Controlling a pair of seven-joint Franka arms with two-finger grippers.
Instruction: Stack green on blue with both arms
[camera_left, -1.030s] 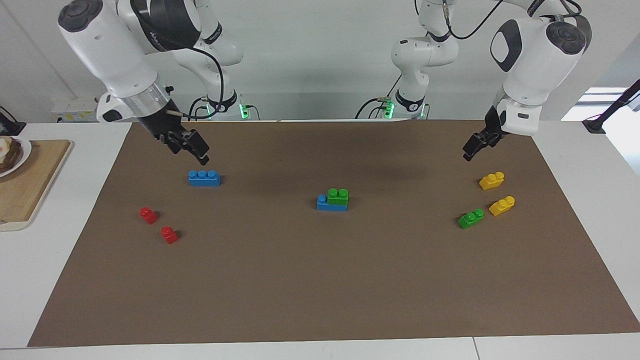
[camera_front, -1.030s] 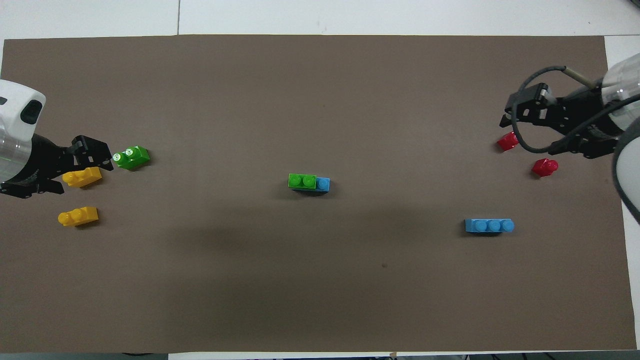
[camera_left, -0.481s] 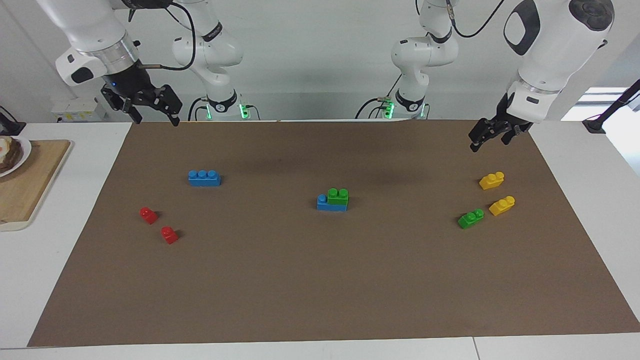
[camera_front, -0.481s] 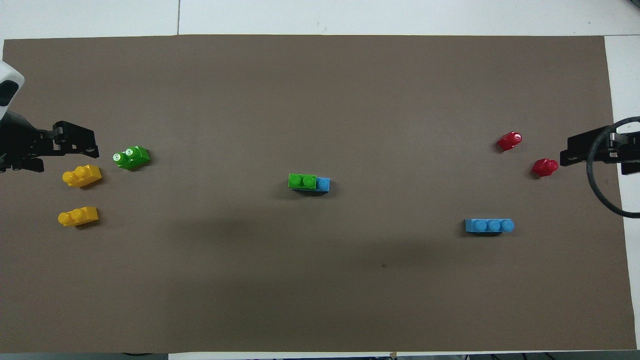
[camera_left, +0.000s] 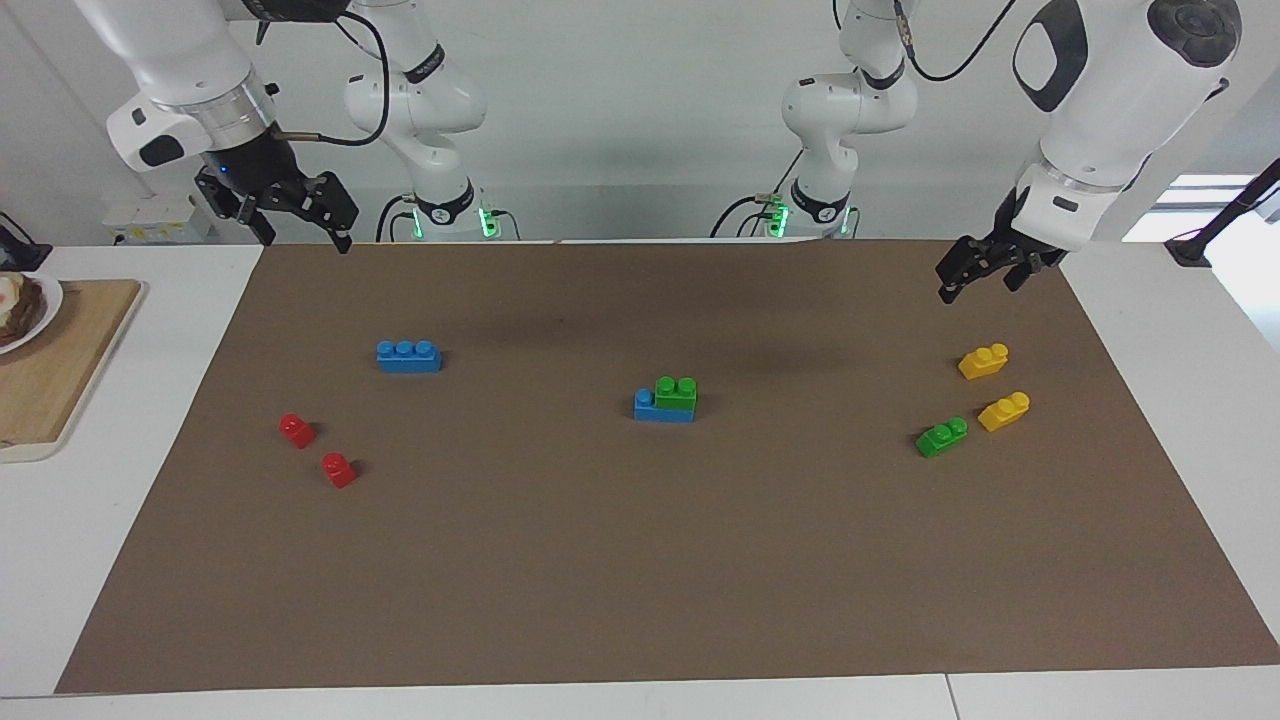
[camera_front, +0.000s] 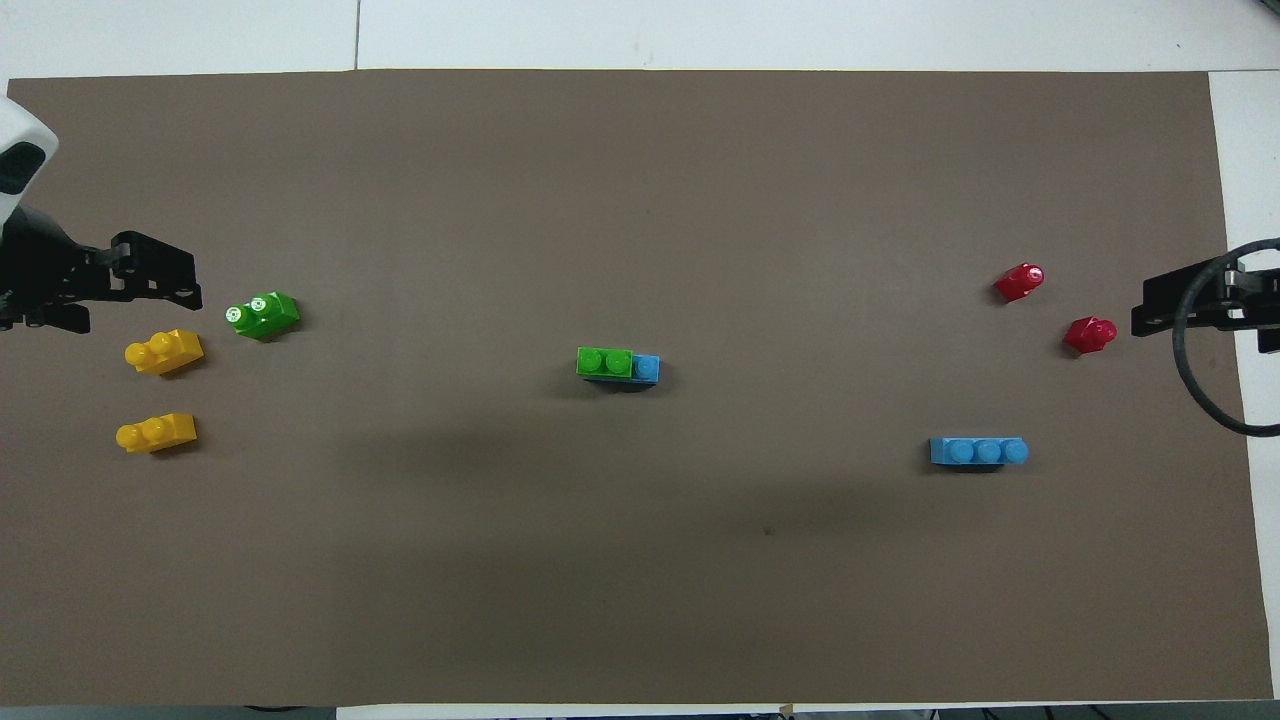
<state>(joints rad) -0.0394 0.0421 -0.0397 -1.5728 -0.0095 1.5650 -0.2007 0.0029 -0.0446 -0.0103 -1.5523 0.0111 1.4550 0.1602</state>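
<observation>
A green brick (camera_left: 676, 391) sits on a blue brick (camera_left: 660, 408) at the middle of the mat, covering two of its studs; the pair also shows in the overhead view, green (camera_front: 604, 361) on blue (camera_front: 647, 369). A second green brick (camera_left: 941, 437) (camera_front: 262, 315) lies alone toward the left arm's end. A second blue brick (camera_left: 408, 356) (camera_front: 978, 451) lies alone toward the right arm's end. My left gripper (camera_left: 978, 283) (camera_front: 185, 285) is open and empty, raised over the mat near the yellow bricks. My right gripper (camera_left: 305, 238) (camera_front: 1140, 310) is open and empty, raised over the mat's edge.
Two yellow bricks (camera_left: 983, 361) (camera_left: 1004, 411) lie beside the lone green brick. Two red bricks (camera_left: 296, 430) (camera_left: 338, 470) lie farther from the robots than the lone blue brick. A wooden board (camera_left: 60, 360) with a plate lies off the brown mat (camera_left: 640, 560).
Both grippers have risen and drawn outward toward the mat's sides, the right one away from the lone blue brick. In the last half second they barely moved. No brick moved.
</observation>
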